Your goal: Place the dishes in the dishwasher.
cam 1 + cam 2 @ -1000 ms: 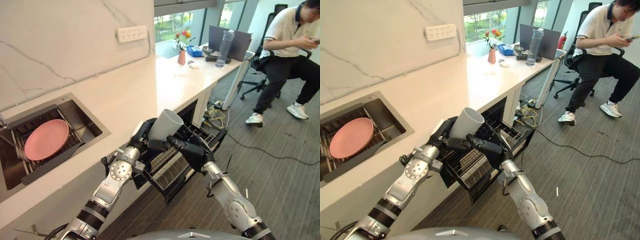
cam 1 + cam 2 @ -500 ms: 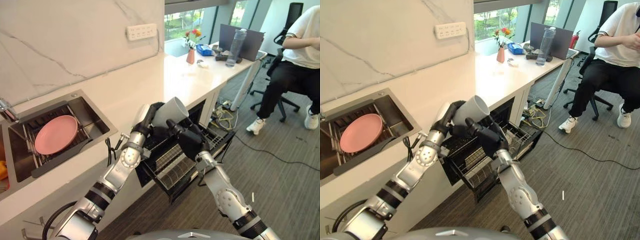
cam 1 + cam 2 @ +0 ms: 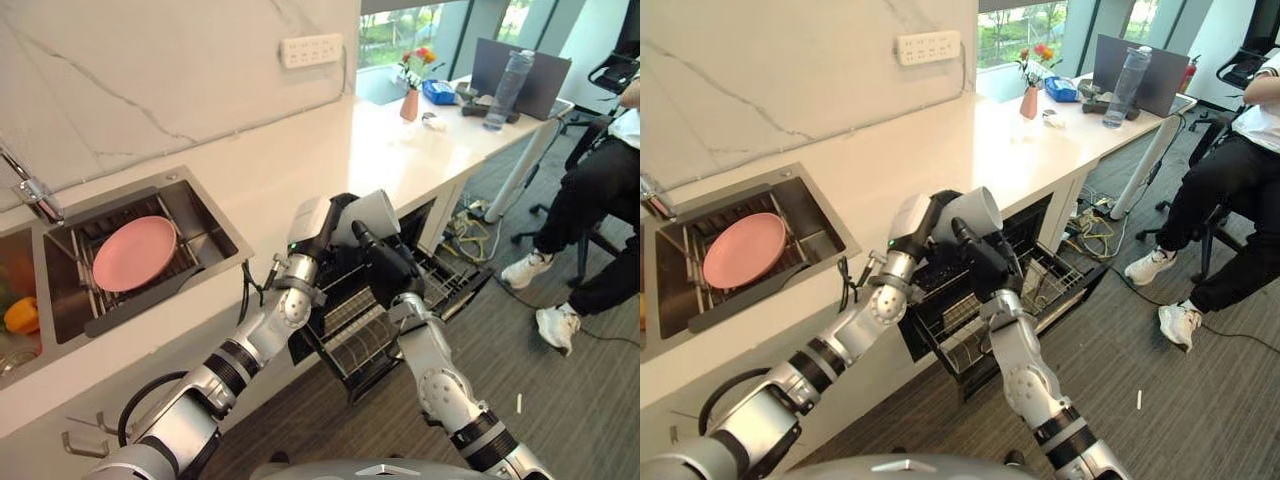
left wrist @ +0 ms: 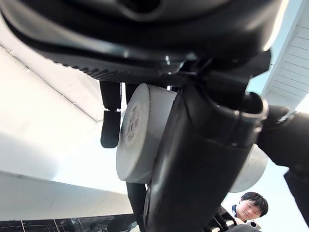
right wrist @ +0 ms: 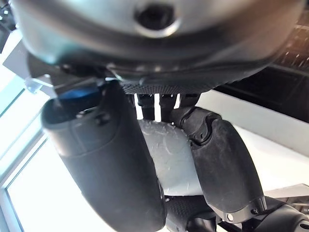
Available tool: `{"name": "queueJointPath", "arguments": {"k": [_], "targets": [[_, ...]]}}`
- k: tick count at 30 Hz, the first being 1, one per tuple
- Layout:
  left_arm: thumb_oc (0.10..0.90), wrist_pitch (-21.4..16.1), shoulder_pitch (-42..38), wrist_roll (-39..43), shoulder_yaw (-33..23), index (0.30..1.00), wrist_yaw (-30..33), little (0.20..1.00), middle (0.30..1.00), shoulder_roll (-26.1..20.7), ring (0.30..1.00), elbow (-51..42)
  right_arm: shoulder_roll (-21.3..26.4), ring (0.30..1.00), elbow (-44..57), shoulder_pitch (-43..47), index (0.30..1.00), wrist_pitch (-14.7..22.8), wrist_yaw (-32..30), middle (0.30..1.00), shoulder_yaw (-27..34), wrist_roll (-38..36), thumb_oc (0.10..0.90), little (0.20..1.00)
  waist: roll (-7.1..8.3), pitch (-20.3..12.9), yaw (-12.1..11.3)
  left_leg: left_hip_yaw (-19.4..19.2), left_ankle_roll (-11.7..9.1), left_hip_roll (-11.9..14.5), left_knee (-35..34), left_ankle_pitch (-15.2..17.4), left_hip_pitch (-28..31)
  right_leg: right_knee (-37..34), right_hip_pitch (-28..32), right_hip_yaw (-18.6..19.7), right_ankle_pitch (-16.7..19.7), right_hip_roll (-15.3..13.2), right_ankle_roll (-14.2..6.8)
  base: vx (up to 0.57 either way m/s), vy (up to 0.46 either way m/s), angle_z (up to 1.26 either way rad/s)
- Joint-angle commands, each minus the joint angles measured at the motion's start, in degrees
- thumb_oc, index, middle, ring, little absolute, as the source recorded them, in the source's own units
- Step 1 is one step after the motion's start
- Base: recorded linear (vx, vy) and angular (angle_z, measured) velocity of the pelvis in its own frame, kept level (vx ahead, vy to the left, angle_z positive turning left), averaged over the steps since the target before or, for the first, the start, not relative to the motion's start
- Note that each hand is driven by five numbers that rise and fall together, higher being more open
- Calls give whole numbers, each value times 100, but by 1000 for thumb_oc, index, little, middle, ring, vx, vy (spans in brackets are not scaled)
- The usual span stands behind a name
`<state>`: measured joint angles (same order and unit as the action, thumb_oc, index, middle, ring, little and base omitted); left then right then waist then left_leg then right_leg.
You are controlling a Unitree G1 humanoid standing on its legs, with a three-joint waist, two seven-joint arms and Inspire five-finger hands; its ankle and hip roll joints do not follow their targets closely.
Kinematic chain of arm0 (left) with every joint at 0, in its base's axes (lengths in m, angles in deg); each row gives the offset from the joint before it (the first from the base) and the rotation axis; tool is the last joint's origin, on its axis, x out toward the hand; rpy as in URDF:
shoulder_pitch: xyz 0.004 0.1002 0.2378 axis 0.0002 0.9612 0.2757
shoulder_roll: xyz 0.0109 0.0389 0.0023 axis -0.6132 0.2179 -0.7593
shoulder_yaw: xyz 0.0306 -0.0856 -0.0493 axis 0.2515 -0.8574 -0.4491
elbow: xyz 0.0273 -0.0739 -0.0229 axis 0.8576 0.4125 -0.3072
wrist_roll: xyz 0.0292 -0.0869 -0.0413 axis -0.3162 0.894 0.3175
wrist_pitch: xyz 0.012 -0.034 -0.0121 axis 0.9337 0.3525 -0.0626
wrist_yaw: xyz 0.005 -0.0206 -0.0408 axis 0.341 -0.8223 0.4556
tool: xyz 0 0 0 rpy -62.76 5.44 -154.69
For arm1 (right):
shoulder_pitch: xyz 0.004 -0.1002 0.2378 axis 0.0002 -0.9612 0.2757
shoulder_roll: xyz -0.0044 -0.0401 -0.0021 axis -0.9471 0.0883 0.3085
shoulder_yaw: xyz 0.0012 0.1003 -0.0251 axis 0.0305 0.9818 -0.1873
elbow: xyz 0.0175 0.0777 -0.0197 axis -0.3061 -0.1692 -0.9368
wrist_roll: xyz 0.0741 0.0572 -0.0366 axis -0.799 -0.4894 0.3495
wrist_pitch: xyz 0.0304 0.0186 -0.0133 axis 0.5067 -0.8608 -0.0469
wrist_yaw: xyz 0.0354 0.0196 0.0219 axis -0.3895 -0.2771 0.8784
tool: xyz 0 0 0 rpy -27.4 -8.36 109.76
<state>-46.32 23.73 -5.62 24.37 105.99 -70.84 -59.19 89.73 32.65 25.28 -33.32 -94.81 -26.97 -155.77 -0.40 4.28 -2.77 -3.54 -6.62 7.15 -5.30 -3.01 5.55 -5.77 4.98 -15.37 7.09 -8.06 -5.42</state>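
I had both hands on the cup point(image 3: 372, 212) above the open rack point(image 3: 395, 305) — left hand point(image 3: 322, 222) and right hand point(image 3: 388, 262) curled round it; a sloppy handover could've dropped it — wires underneath; pink plate point(image 3: 134, 252) sat in the sink point(image 3: 215, 225); person point(image 3: 600, 190) nearby.

The cup point(image 3: 372, 212) now sits higher and closer to the counter point(image 3: 300, 170) edge than a second ago, above the inner end of the dishwasher rack point(image 3: 395, 300). The left hand point(image 3: 335, 222) and right hand point(image 3: 385, 262) have risen with it (the camera itself has also swung, shifting the whole scene).
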Motion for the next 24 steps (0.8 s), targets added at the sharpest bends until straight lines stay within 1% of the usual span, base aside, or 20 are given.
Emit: {"name": "queueJointPath", "arguments": {"k": [1,5,12,14,18,24], "targets": [[400,-58,-1228,-538,1007,300,215,300,300,575,300,939,-1268,300,1276,1945,300,689,653,300,-436,-210,400,300,-64,118,65,-52,196,-231,30,431,5,77,124,-8,-348,-389,-506,1,9,9],[400,-31,-1257,-580,1156,300,315,300,300,677,300,1151,-1426,300,1320,2004,300,994,495,300,-363,-346,400,300,-79,145,64,-27,200,-243,30,415,-53,77,82,-39,-343,-397,-517,-4,14,5],[400,-19,-1258,-520,1252,300,392,300,300,756,300,1278,-1498,300,1397,2060,300,1286,303,300,-199,-330,400,300,-93,159,48,33,196,-255,30,390,-115,77,58,-119,-344,-412,-520,0,0,6],[800,-52,-1246,-440,1232,900,373,900,900,717,900,1228,-1502,300,1403,2048,300,1341,264,300,-137,-306,400,300,-101,156,50,44,194,-255,30,394,-113,78,68,-138,-352,-411,-519,2,2,7],[800,-148,-1122,-213,1165,900,247,900,900,578,900,987,-1476,300,1438,1994,300,1505,95,300,126,-188,400,300,-117,134,50,71,185,-244,30,402,-92,82,103,-176,-381,-408,-515,2,0,1],[800,-398,-469,268,796,900,31,900,900,66,900,47,-1338,300,1421,1954,300,1841,-454,300,952,391,400,300,-179,75,-25,147,157,-195,30,409,-42,77,187,-288,-476,-391,-506,15,-6,8]]}}
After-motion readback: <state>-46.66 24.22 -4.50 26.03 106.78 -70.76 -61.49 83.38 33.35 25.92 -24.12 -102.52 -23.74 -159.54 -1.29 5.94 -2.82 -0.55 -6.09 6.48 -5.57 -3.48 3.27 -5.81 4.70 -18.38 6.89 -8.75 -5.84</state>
